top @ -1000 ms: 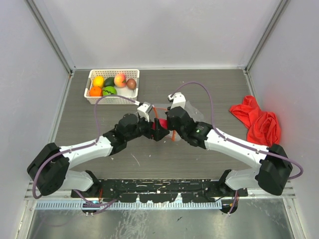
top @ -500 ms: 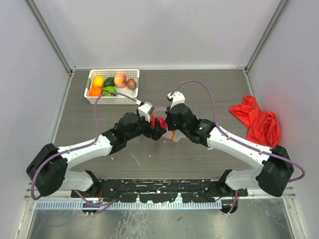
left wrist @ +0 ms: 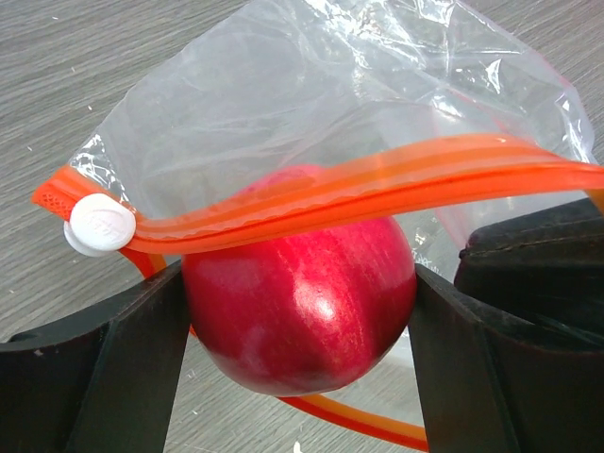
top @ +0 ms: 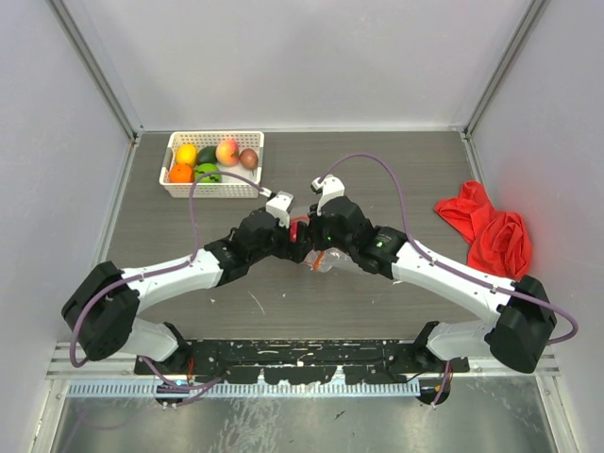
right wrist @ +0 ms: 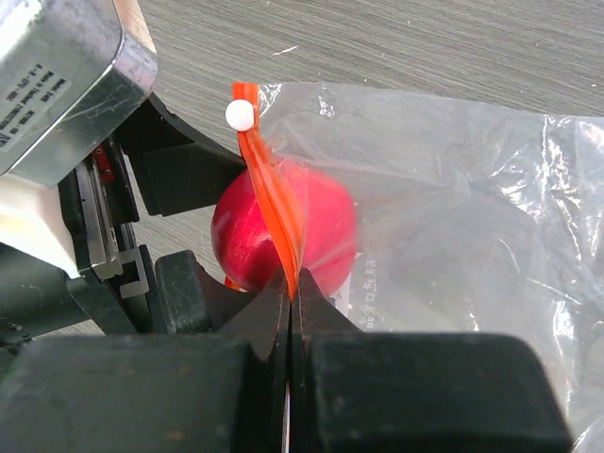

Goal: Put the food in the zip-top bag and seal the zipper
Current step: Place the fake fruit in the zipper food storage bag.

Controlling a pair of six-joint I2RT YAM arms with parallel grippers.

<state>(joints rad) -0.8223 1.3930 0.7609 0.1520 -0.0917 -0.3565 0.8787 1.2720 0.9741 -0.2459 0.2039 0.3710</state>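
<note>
— Fingers first: how are the left fingers (left wrist: 113, 377) seen?
— They are clamped on the red fruit (left wrist: 302, 302). 1 black finger is pressed against each side of it, in the lower half of the left wrist view.
— And the right fingers (right wrist: 255, 368)?
— They are pinched together at the bottom centre of the right wrist view. The zipper (right wrist: 274, 217) is gripped in the seam between them, and its orange-red strip is seen running up from there to the white slider tab (right wrist: 239, 115).
— Where is the fruit found in relation to the zip-top bag (left wrist: 283, 104)?
— It is held in the bag's open mouth. 1 strip of the zipper is drawn across its top, and the other is seen curving beneath it. The clear pouch is spread behind it, toward the upper right of the frame. How much of the fruit is covered by plastic cannot be told.
— What is shown in the top view?
— Both wrists are seen close together at the centre of the bench (top: 396, 160). 6 more fruits (top: 226, 151) are held in the white basket (top: 217, 192) at the upper left. Yellow, dark green, peach-pink and brown are ranged along the back, with orange and light green in front. A red cloth (top: 491, 231) is seen crumpled at the right edge.
</note>
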